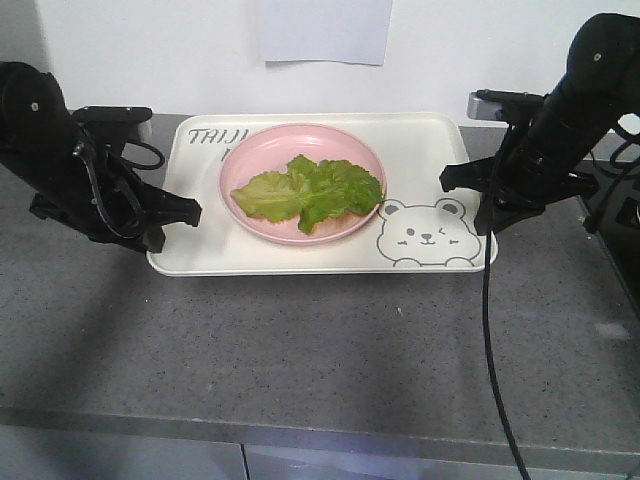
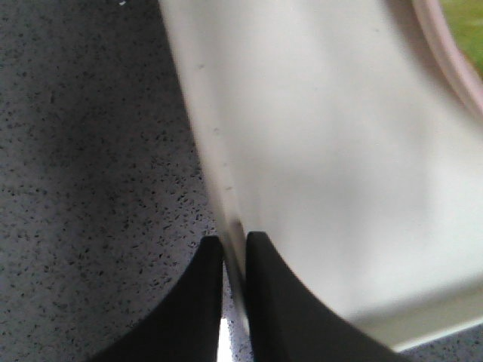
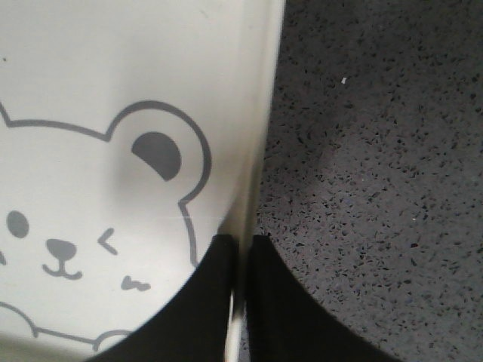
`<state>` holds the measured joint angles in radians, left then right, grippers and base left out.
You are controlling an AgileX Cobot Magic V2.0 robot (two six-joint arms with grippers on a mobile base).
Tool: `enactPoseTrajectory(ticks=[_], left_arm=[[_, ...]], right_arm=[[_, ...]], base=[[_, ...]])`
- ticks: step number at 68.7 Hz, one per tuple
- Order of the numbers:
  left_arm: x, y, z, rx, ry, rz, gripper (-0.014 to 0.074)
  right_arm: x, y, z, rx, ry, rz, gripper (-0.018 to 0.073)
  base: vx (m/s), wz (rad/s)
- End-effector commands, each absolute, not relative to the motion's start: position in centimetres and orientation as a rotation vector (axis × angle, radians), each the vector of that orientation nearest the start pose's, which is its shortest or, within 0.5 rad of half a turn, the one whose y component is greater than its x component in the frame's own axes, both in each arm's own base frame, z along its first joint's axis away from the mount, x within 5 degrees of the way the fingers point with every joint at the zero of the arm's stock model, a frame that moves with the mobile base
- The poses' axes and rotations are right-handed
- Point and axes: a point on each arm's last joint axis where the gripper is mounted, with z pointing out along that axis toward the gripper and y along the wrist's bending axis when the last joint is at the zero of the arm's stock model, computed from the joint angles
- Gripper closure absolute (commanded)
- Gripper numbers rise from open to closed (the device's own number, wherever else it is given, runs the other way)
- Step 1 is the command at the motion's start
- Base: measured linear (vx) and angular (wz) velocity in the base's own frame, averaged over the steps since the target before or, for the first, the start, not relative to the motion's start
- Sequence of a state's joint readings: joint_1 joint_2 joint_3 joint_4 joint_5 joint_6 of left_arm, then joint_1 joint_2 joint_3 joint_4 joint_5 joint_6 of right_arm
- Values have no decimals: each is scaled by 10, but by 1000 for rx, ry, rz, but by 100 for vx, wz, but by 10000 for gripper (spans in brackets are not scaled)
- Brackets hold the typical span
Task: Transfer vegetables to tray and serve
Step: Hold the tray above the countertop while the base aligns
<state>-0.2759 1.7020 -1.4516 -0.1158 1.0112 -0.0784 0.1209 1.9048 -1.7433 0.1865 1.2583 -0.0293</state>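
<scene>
I see a round pink plate [image 1: 300, 183] mid-frame, on a white tray over a grey speckled counter [image 1: 300, 350]. White wall [image 1: 130, 50] behind, w/ a sheet of paper [image 1: 323, 30] stuck on it. Black cable [image 1: 492, 340] hangs across counter at right.

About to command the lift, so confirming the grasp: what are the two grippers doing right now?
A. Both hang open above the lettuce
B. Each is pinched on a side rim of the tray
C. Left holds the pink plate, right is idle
B: the wrist views show the left gripper and the right gripper each closed on a side rim of the tray.
</scene>
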Motion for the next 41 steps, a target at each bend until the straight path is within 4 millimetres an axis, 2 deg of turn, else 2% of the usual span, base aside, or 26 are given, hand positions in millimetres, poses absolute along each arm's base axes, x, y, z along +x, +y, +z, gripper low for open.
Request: enactPoseTrajectory(ticks=[1,41], left_arm=[[340,-125,331,210,2573,-441,603],[340,-125,331,210,2573,-441,603]], right_arm=[[383,81,328,-206,2809,475,564],[383,81,328,-206,2809,475,564]], base=[[2,-2],[3,-2]])
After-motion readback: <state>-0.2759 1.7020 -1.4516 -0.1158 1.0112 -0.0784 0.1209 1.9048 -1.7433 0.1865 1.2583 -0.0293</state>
